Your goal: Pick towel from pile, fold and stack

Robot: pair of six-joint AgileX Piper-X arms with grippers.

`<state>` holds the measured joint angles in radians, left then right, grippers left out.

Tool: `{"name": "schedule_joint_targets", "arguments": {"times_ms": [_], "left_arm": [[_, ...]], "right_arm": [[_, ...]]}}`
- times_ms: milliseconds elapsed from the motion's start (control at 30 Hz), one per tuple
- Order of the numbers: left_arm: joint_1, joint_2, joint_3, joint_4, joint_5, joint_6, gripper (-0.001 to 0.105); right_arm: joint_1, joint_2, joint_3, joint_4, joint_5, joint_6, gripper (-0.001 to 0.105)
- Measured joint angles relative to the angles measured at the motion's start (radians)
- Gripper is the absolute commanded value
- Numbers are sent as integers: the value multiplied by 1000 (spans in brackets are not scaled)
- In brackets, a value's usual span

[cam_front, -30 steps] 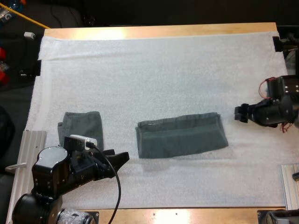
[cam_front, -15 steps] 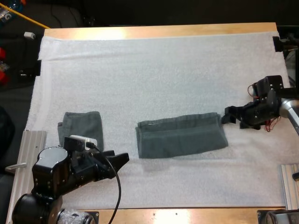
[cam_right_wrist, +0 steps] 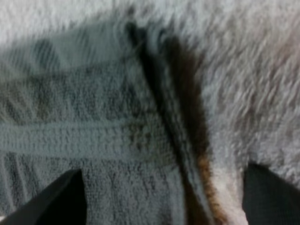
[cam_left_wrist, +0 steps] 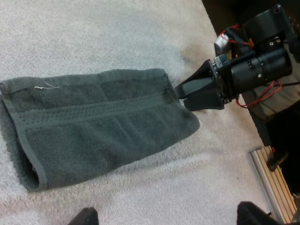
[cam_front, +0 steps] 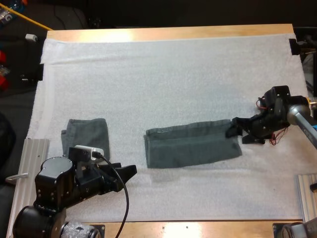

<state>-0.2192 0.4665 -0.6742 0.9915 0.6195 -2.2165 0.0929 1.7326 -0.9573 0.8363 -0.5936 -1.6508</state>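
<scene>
While its two fingers stand wide apart, the right gripper (cam_right_wrist: 164,199) straddles the right end of the long towel (cam_right_wrist: 70,131). One finger is over the cloth and the other over the bare mat (cam_right_wrist: 262,70), with the hemmed edge running between them. Whether either tip touches anything, I cannot tell.

The high view sets this gripper (cam_front: 234,128) at the long towel's (cam_front: 193,144) right end, by its far corner. The left wrist view adds the side-on look: the right gripper (cam_left_wrist: 187,91) sits low at that corner. The long towel (cam_left_wrist: 93,136) lies there as a flat folded band, with a rounded fold at its left end and a pale thread near the far left corner.

The left gripper (cam_front: 126,171) also stands open and holds nothing. It hangs over bare mat (cam_left_wrist: 140,197) near the long towel's near left corner, apart from it.

Only the high view takes in the small towel (cam_front: 86,135). It is folded, lies at the left and is well apart from the long one. Its near edge is hidden behind the left arm.

The white mat (cam_front: 173,74) covers nearly all of the wooden table (cam_front: 173,32), whose bare strip shows along the far side; beyond that all is dark. A left rail (cam_front: 33,153) of metal lies beside the mat, and a right rail (cam_front: 307,196) is cut off by the frame.
</scene>
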Motion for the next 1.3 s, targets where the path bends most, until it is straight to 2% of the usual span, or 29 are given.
{"name": "schedule_joint_targets", "arguments": {"times_ms": [267, 367, 433, 633, 700, 767, 900, 1167, 1233, 1300], "left_arm": [[0, 0, 0, 0, 0, 0, 58], [0, 0, 0, 0, 0, 0, 58], [0, 0, 0, 0, 0, 0, 58], [0, 0, 0, 0, 0, 0, 58], [0, 0, 0, 0, 0, 0, 58], [0, 0, 0, 0, 0, 0, 58], [0, 0, 0, 0, 0, 0, 58], [0, 0, 0, 0, 0, 0, 58], [0, 0, 0, 0, 0, 0, 58], [0, 0, 0, 0, 0, 0, 58]], "right_arm": [[47, -10, 34, -47, -26, 44, 68], [66, -9, 41, -51, -48, 62, 56], [78, -2, 47, -51, -58, 78, 41], [80, 11, 59, -34, -62, 103, 4], [84, 2, 61, -21, -40, 103, 0], [85, -25, 61, 0, 22, 103, 0], [88, -127, 61, 73, 214, 72, 0], [88, -304, 61, 218, 675, -36, 0], [88, -335, 61, 229, 748, -47, 0], [88, -358, 61, 237, 769, -48, 0]]}}
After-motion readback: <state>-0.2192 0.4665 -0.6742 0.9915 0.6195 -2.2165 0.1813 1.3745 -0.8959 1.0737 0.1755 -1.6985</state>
